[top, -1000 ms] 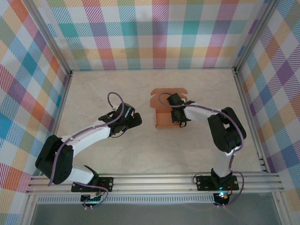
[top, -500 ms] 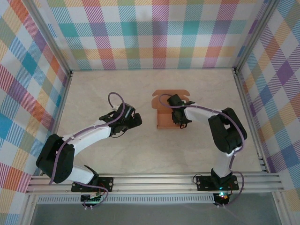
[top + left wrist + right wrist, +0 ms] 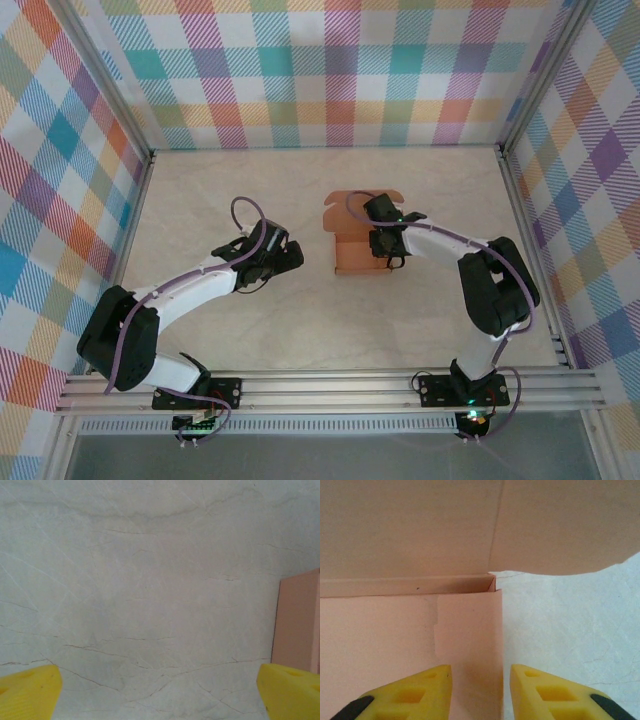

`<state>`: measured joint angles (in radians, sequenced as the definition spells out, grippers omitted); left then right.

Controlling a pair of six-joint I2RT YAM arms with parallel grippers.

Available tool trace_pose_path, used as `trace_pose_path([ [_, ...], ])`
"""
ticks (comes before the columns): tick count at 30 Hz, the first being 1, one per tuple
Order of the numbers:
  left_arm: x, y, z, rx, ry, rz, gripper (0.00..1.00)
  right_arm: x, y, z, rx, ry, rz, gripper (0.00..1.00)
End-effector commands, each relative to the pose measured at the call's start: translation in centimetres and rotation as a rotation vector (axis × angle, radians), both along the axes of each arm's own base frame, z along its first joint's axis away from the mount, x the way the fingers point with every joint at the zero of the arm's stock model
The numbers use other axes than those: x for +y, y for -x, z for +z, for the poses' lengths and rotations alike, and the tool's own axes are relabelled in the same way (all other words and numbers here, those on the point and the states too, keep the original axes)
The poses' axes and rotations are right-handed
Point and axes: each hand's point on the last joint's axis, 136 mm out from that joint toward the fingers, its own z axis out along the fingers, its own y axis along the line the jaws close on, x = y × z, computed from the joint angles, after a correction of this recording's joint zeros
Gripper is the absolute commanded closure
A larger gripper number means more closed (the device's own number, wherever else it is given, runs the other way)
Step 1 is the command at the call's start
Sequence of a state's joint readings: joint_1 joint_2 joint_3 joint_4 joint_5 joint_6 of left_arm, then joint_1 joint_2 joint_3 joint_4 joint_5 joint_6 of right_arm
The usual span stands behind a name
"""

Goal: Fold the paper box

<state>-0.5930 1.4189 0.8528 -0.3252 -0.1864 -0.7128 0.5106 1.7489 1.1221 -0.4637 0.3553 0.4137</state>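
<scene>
The salmon-orange paper box (image 3: 350, 252) lies mid-table, partly folded, its lid flap (image 3: 343, 208) spread toward the back wall. My right gripper (image 3: 386, 250) hangs over the box's right side. In the right wrist view its yellow fingers (image 3: 422, 692) stand apart, open, on either side of the box's right edge (image 3: 496, 630), with a gap showing beside the card; the raised flap (image 3: 560, 525) rises behind. My left gripper (image 3: 296, 257) rests left of the box, wide open over bare table (image 3: 160, 695), and the box's left side (image 3: 300, 620) shows at that view's right edge.
Checked walls and aluminium rails (image 3: 525, 230) enclose the marble-patterned table (image 3: 220, 190). Open tabletop lies to the left, front and right of the box. Both arm bases sit on the front rail (image 3: 330, 385).
My right gripper has gone from shut to open over the box's right side, and its elbow has swung to the right. The left arm has not moved.
</scene>
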Motion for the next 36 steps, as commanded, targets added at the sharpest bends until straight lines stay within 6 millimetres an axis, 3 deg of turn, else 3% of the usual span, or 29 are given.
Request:
trace_pose_path([
  [1,0.0,0.0,-0.8,0.011,0.002,-0.011,0.00,0.4,-0.4,0.2,-0.003,-0.051,-0.012,0.67],
  [11,-0.2,-0.1,-0.9,0.012,0.006,-0.016,0.00,-0.1,1.1,1.7,-0.020,-0.232,-0.021,0.67],
  [21,-0.4,0.0,-1.1,0.017,0.013,-0.028,0.00,0.1,1.5,3.0,-0.017,-0.610,0.000,0.62],
  [25,-2.2,-0.7,-0.3,-0.027,0.096,-0.076,0.00,0.1,1.5,2.8,-0.001,-0.788,0.049,0.56],
  [30,-7.3,-1.1,1.1,-0.069,0.325,-0.246,0.01,-0.4,1.1,2.2,0.012,-0.917,0.044,0.57],
  [36,-10.5,-2.5,-0.8,-0.001,0.383,-0.310,0.13,-1.0,0.6,0.7,0.049,-0.956,0.019,0.61],
])
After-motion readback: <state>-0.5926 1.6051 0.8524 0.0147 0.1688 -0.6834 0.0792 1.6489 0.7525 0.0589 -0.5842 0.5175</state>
